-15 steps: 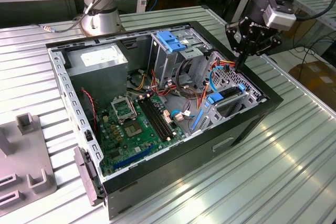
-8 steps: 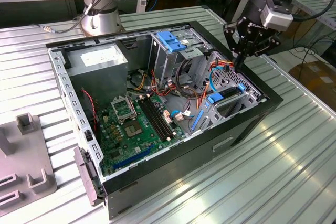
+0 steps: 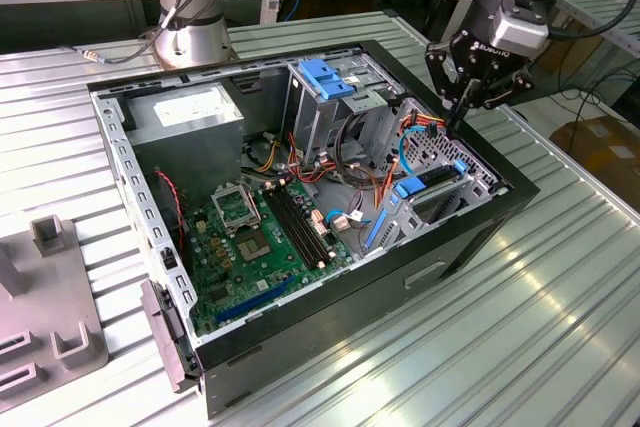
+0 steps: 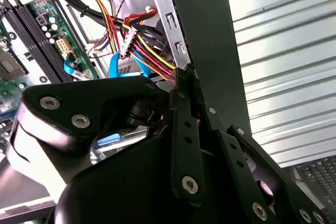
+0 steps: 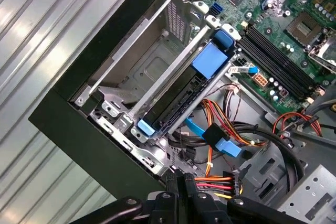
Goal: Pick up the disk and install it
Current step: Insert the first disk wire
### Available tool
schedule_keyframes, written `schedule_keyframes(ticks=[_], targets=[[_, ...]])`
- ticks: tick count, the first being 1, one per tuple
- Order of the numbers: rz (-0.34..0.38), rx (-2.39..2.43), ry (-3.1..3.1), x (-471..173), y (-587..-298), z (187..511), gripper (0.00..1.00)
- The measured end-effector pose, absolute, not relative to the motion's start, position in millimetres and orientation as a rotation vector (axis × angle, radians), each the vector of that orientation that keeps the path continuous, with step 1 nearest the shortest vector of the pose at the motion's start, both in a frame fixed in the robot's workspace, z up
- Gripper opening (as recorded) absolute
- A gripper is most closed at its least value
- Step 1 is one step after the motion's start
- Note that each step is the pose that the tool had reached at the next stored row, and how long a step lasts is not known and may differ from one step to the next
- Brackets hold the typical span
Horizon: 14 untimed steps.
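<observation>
The disk sits on edge in the low drive bay at the case's corner on the exterior view's right, blue rails along its sides. In the first wrist view the disk is a dark slab between a large blue tab and a small blue end piece. My gripper hangs just above the case, beside that bay, with its fingers nearly closed and cables between them. The fingertips hold the cable bundle near the bay. In the second wrist view the gripper is over red, yellow and black wires.
The open black computer case lies on a ribbed metal table. Inside are a green motherboard, a grey power-supply box and a drive cage with a blue latch. A grey fixture stands at the exterior view's left.
</observation>
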<state>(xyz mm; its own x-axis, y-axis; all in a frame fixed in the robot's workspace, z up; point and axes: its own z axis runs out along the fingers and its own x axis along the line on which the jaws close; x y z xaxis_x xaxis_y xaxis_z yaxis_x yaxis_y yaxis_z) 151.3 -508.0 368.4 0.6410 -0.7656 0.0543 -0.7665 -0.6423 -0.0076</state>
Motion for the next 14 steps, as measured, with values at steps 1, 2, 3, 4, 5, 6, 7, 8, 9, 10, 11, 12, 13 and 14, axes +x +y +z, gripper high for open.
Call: schedule_keyframes(ticks=[1, 2, 3, 4, 5, 6, 7, 8, 9, 10, 11, 12, 13, 14], targets=[[0.082, 2.82, -1.344, 151.3, -508.0, 368.4, 0.16], [0.082, 2.814, -1.357, 151.3, -508.0, 368.3, 0.16], [0.081, 2.807, -1.37, 151.3, -508.0, 368.3, 0.16], [0.081, 2.803, -1.379, 151.2, -508.0, 368.2, 0.16], [0.081, 2.798, -1.387, 151.1, -508.0, 368.2, 0.16], [0.081, 2.794, -1.395, 150.8, -508.0, 368.1, 0.16], [0.081, 2.791, -1.402, 150.6, -508.0, 368.1, 0.16], [0.081, 2.787, -1.41, 150.4, -508.0, 368.1, 0.16], [0.081, 2.781, -1.419, 150.2, -508.0, 368.0, 0.16], [0.081, 2.777, -1.428, 150.1, -508.0, 368.0, 0.16], [0.081, 2.768, -1.443, 149.9, -508.0, 368.0, 0.16], [0.08, 2.756, -1.467, 149.8, -508.0, 367.9, 0.16], [0.08, 2.747, -1.482, 149.7, -508.0, 367.9, 0.16], [0.08, 2.739, -1.497, 149.7, -508.0, 367.9, 0.16]])
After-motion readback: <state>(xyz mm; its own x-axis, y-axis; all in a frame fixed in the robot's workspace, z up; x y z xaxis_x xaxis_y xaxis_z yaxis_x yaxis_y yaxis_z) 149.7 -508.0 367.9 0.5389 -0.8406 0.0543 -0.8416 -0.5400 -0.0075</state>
